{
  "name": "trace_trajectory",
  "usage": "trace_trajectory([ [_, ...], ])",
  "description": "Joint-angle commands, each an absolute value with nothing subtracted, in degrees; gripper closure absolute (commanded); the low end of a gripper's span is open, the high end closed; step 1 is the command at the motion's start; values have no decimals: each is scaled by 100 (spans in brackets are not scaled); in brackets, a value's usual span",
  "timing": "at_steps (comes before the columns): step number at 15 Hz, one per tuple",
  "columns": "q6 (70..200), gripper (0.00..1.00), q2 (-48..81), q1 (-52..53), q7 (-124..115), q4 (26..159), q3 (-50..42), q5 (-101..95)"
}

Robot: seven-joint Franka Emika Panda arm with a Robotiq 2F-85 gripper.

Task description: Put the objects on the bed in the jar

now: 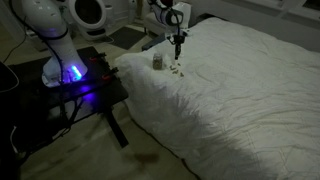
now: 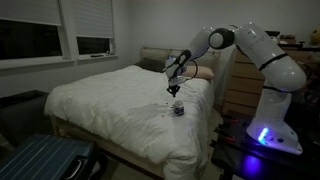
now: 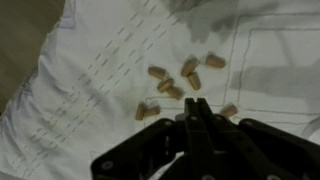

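Several tiny olive-brown objects (image 3: 170, 88) lie scattered on the white quilted bed (image 3: 90, 90). In an exterior view they are brown specks (image 1: 177, 70) near the bed's edge. My gripper (image 3: 193, 103) hangs just above them, pointing down with its jaws pressed together, and I cannot see anything between the fingers. The small greyish jar (image 1: 157, 62) stands upright on the bed beside the gripper (image 1: 178, 54). It also shows in an exterior view as the jar (image 2: 179, 109) just below the gripper (image 2: 175, 92). The jar is out of the wrist view.
The robot base with a blue light (image 1: 70, 72) sits on a dark stand beside the bed. A wooden dresser (image 2: 243, 85) stands behind the arm. A ribbed suitcase (image 2: 45, 160) lies at the bed's foot. The bed (image 2: 110, 100) spreads wide past the objects.
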State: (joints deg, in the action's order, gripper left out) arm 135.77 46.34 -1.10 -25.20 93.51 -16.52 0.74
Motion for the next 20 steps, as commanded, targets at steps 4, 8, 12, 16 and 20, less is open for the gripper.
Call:
trace_trajectory([
  [4,13565,99,3831,794,-3393,10305,-1852,-677],
  [8,13569,99,3331,1110,-3677,10964,-1818,-1129],
  [12,13384,99,2921,1196,-4001,11396,-1791,-1471],
  [16,13269,99,2713,1077,-4075,11607,-1686,-1642],
  [20,13183,99,2816,888,-3919,11564,-1534,-1520],
])
